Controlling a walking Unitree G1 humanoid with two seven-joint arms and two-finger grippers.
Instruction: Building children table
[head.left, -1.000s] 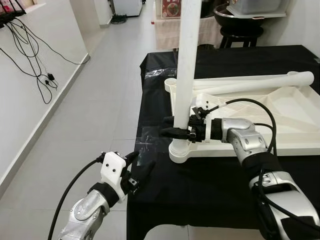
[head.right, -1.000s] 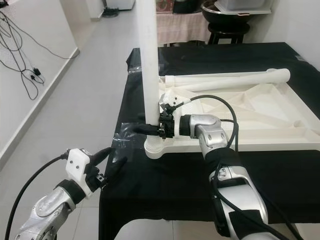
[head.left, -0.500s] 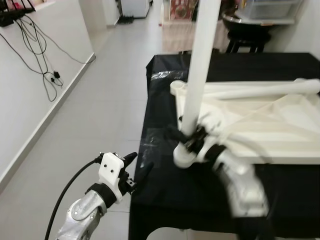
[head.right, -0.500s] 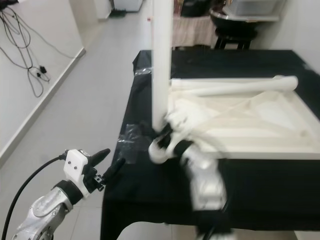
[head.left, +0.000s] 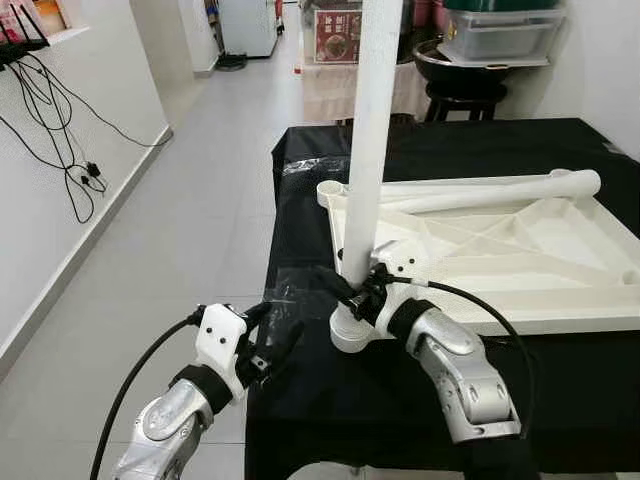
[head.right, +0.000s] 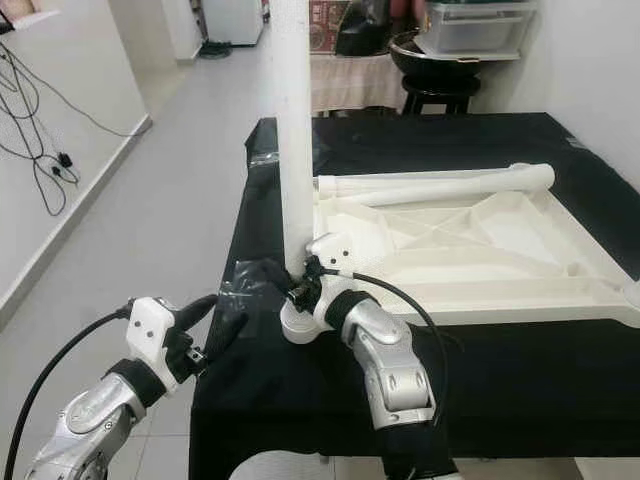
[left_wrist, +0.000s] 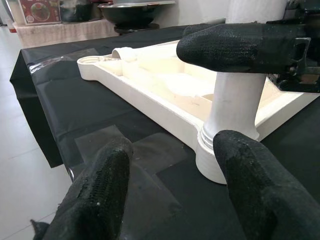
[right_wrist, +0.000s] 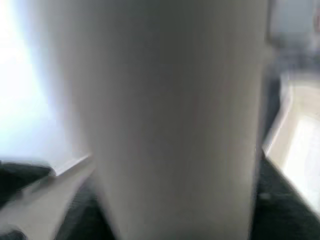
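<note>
A white tabletop (head.left: 520, 250) lies upside down on the black-covered table (head.left: 400, 400). One white leg (head.left: 365, 130) stands upright in its near-left corner socket (head.left: 348, 332). A second leg (head.left: 480, 187) lies along the tabletop's far edge. My right gripper (head.left: 347, 286) is shut on the upright leg just above the socket, and the right wrist view has the leg (right_wrist: 175, 115) blurred and very close. My left gripper (head.left: 276, 335) hangs open at the table's near-left edge, a short way from the socket (left_wrist: 215, 160), with nothing between its fingers (left_wrist: 107, 175).
A patch of clear tape (head.left: 285, 295) lies on the black cloth by the left edge. Grey tiled floor (head.left: 180, 230) runs along the left, with a white wall and dangling cables (head.left: 50, 130). Behind the table stands a stool with a dark bowl (head.left: 460, 60).
My right arm has swung round from the right side toward the table's front, its gripper still at the leg's base. The left gripper stays open near the edge. The view has shifted.
</note>
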